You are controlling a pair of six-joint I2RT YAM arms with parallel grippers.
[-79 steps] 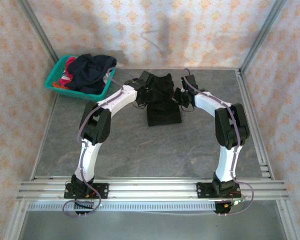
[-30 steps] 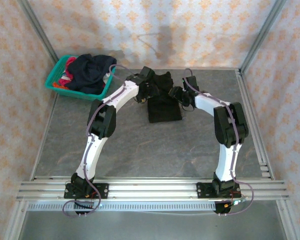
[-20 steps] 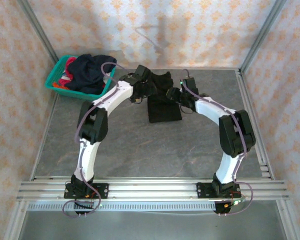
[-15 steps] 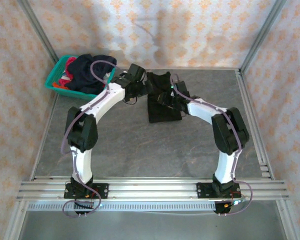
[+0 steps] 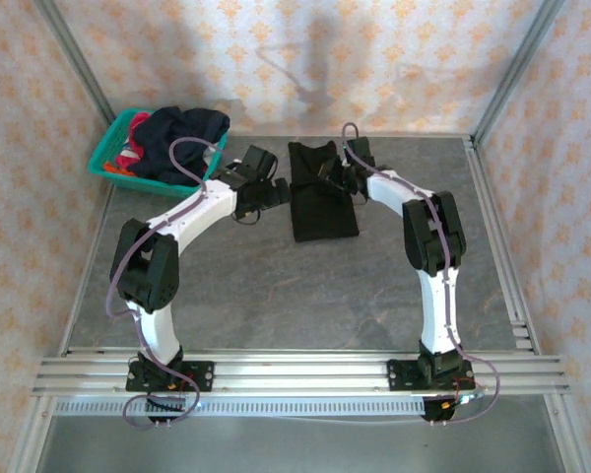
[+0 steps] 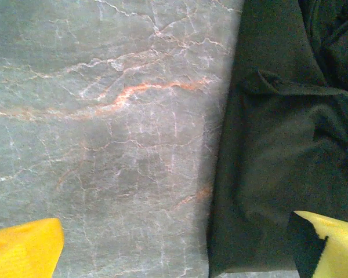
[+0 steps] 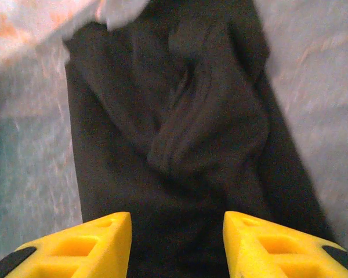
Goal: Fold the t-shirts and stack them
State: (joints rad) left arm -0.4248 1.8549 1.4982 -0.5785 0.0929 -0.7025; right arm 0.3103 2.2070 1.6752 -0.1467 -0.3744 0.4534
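Beside left fingers (image 6: 23, 249), below spread right fingers (image 7: 278, 246): folded black t-shirt (image 5: 322, 202), flat.

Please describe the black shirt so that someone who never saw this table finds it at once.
On the grey table, look at the far middle. There the black shirt lies flat, folded into a long rectangle. The other shirts are heaped in the teal basket at the far left corner.

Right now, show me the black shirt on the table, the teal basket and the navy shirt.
black shirt (image 5: 322, 202), top external view, middle of the cloth
teal basket (image 5: 105, 156), top external view, left rim
navy shirt (image 5: 182, 138), top external view, heap's middle
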